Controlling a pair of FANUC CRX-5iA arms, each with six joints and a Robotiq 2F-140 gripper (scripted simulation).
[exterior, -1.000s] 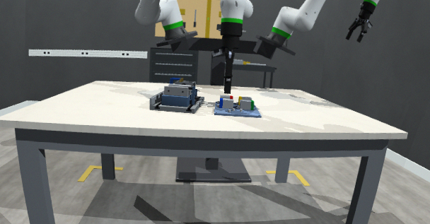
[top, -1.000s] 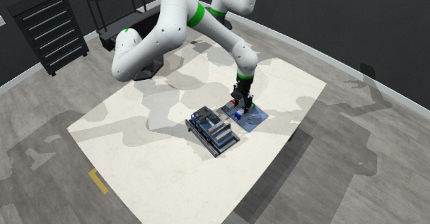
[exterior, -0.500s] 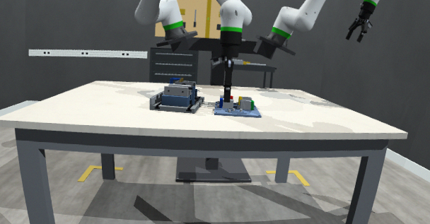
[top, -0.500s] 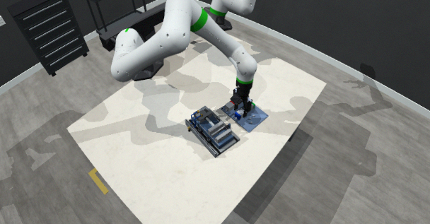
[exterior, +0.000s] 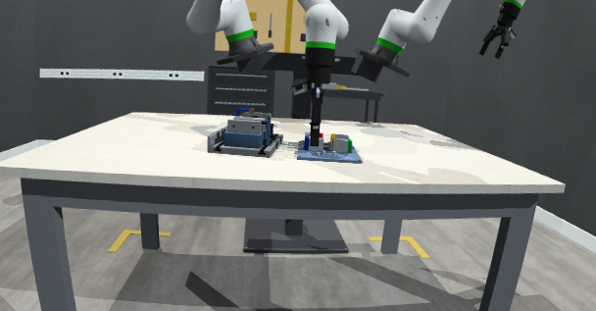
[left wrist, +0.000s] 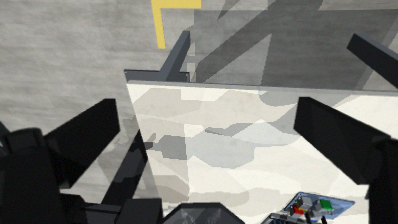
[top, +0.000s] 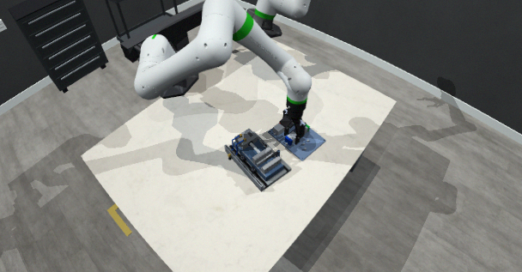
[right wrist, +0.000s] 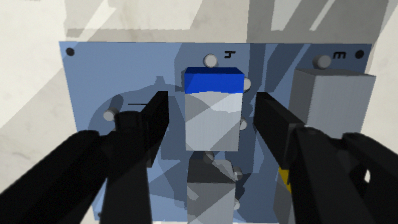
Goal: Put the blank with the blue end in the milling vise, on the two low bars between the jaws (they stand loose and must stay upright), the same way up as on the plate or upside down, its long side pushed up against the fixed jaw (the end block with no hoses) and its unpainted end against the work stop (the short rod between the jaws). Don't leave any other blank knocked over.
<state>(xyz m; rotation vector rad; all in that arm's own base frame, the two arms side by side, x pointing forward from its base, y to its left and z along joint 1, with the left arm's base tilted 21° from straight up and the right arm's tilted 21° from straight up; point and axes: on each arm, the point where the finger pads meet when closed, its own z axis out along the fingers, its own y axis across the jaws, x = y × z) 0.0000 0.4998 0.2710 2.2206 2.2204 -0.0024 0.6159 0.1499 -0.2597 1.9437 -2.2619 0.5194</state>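
Note:
The blue-ended blank [right wrist: 214, 117] [top: 288, 140] lies on the blue plate [right wrist: 115, 67] [top: 304, 154] [exterior: 329, 160], its blue end by the mark 4. My right gripper [right wrist: 211, 107] is partly open, pointing down, with one finger on each side of this blank. The right wrist view shows a gap on both sides. My left gripper [exterior: 490, 55] [left wrist: 207, 114] is wide open and empty, high above the far side of the table. The milling vise [top: 257, 155] [exterior: 244, 134] stands beside the plate. Its two low bars and the work stop cannot be made out.
A grey blank [right wrist: 332, 100] stands right of the right gripper's finger in the right wrist view; another [right wrist: 211, 202] lies below the blue-ended one. A green-ended blank [exterior: 349, 145] is on the plate. Small round pins stand beside the blanks. Blue hoses [top: 234, 142] are at the vise's far end.

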